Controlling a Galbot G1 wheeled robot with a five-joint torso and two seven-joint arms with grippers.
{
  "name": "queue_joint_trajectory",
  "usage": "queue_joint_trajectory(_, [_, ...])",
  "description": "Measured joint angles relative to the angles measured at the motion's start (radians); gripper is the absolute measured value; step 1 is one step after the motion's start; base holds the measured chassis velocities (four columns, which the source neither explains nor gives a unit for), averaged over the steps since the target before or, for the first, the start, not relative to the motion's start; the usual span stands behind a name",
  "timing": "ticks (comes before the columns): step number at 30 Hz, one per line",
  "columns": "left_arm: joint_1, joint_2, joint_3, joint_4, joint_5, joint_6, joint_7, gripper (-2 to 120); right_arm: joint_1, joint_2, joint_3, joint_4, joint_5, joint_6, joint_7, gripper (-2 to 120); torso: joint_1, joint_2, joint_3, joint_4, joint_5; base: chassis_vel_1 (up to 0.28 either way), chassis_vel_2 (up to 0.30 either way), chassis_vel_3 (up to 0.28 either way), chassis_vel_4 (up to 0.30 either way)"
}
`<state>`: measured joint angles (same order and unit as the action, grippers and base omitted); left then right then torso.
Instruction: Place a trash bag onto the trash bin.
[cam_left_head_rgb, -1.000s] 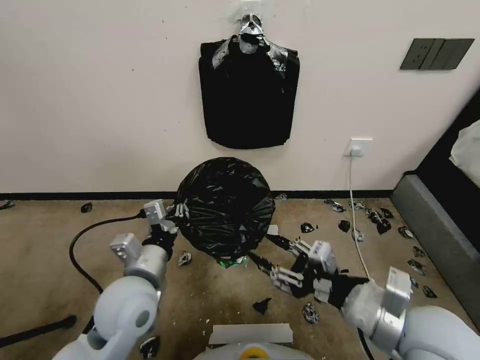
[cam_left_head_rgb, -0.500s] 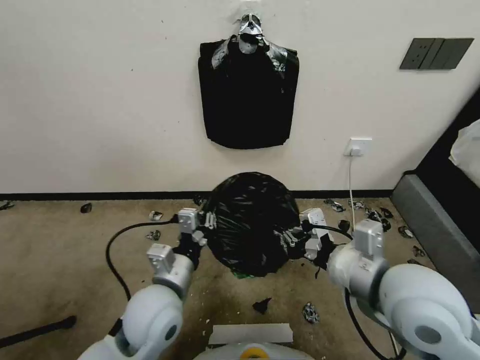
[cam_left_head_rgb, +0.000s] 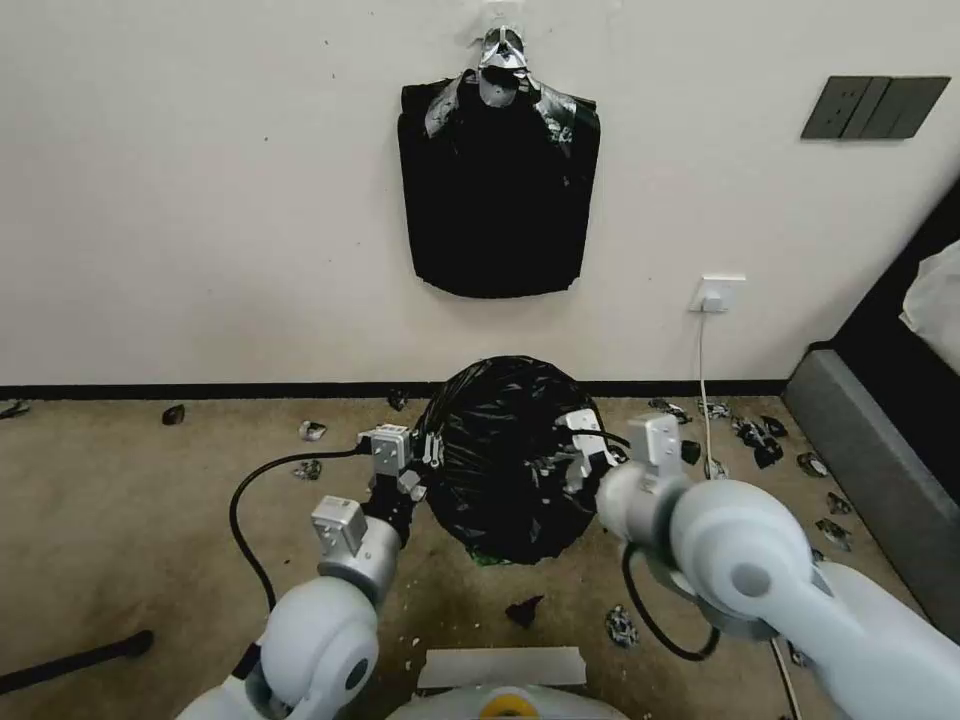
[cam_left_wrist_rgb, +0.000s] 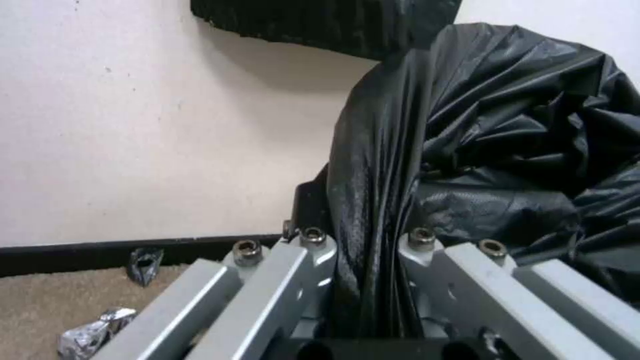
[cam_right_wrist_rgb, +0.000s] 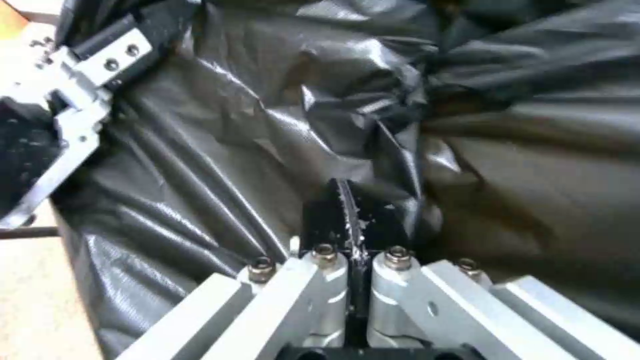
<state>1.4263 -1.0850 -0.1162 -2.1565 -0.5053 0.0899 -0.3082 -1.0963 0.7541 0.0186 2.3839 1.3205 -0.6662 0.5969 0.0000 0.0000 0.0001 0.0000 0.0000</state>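
The trash bag (cam_left_head_rgb: 505, 460) hangs ballooned and crinkled above the carpet in front of the wall, held by my left gripper alone. My left gripper (cam_left_head_rgb: 425, 455) is shut on a pinched fold at the bag's left side; in the left wrist view the plastic runs down between its fingers (cam_left_wrist_rgb: 313, 250). At the bag's right side, my right gripper (cam_left_head_rgb: 568, 462) is shut empty, its fingertips against the trash bag (cam_right_wrist_rgb: 287, 125). The trash bin is hidden.
A flat bundle of black bags (cam_left_head_rgb: 498, 190) hangs on the wall above. Small black scraps (cam_left_head_rgb: 750, 432) litter the carpet. A white cord (cam_left_head_rgb: 708, 400) drops from a wall socket (cam_left_head_rgb: 718, 294). Grey furniture (cam_left_head_rgb: 880, 480) stands at the right, and a black cable (cam_left_head_rgb: 250, 500) loops at the left.
My right arm moved across to the bag's right side and shut its gripper. My left gripper carried the bag rightwards.
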Motion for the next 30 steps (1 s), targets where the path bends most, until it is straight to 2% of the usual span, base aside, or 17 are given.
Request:
queue_joint_trajectory(6, [0.005, -0.001, 0.001, -0.005, 0.02, 0.004, -0.001, 6, 0.135, 0.07, -0.121, -0.068, 0.066, -0.026, 0.129, 0, 0.0, 0.0, 0.0, 0.0001, -0.0002, 0.0, 0.0, 0.0, 0.0])
queue_joint_trajectory(8, [0.005, -0.001, 0.001, -0.005, 0.02, 0.004, -0.001, 6, 0.135, 0.07, -0.121, -0.068, 0.066, -0.026, 0.129, 0, 0.0, 0.0, 0.0, 0.0001, -0.0002, 0.0, 0.0, 0.0, 0.0])
queue_joint_trajectory(9, [0.012, -0.001, -0.001, -0.011, 0.025, 0.005, -0.001, 6, 0.172, 0.099, -0.169, -0.093, 0.07, -0.034, 0.164, 0, 0.0, 0.0, 0.0, 0.0, -0.0002, 0.0, 0.0, 0.0, 0.0])
queue_joint_trajectory(15, [0.03, 0.0, -0.009, -0.038, 0.033, 0.008, 0.003, 6, 0.251, 0.175, -0.274, -0.175, 0.016, -0.037, 0.212, 0, 0.0, 0.0, 0.0, 0.0001, -0.0002, 0.0, 0.0, 0.0, 0.0])
queue_joint_trajectory(30, [0.038, -0.002, -0.01, -0.052, 0.034, 0.013, 0.005, 6, 0.304, 0.225, -0.334, -0.29, -0.027, -0.055, 0.277, 0, 0.0, 0.0, 0.0, 0.0, -0.0002, 0.0, 0.0, 0.0, 0.0])
